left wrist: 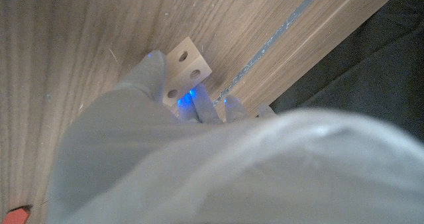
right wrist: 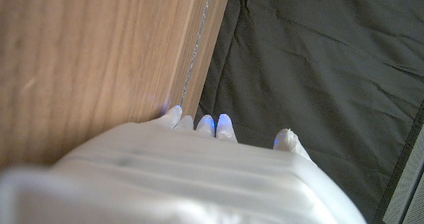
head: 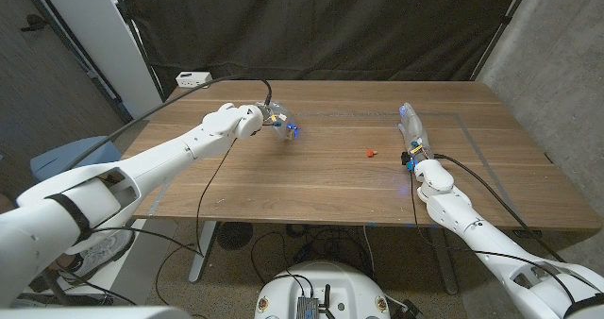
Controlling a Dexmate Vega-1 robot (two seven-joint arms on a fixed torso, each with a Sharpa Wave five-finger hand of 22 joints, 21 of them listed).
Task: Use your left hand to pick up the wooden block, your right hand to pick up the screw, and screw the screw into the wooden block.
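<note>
Robot arms reach in from both near corners over a wooden table [head: 311,182], backed by a black curtain [head: 321,26]. At the far left, the left hand [head: 269,119] has its fingers [left wrist: 147,75] open around a pale wooden block [left wrist: 185,68], not yet gripping it, blue lights glowing at the fingertips; in the left wrist view one finger lies along the block's side, the others are just beside its drilled face, and three round holes show on that face. Whether the block sits on the tabletop or is raised off it cannot be told. The right hand [head: 411,130] stands on edge on the right side of the table, fingers pointing toward the far edge and lying close together; nothing is seen in its grasp, and the right wrist view shows only fingertips [right wrist: 224,126] lit blue against the table's edge and the dark cloth beyond. A small red screw [head: 370,152] lies alone on the wood, near the right hand on its inner side and touched by neither hand, well apart from the left hand and its block. A white power strip [head: 192,78] rests at the far left corner, beyond the left hand, with a black cable [head: 142,121] running along the left arm.
</note>
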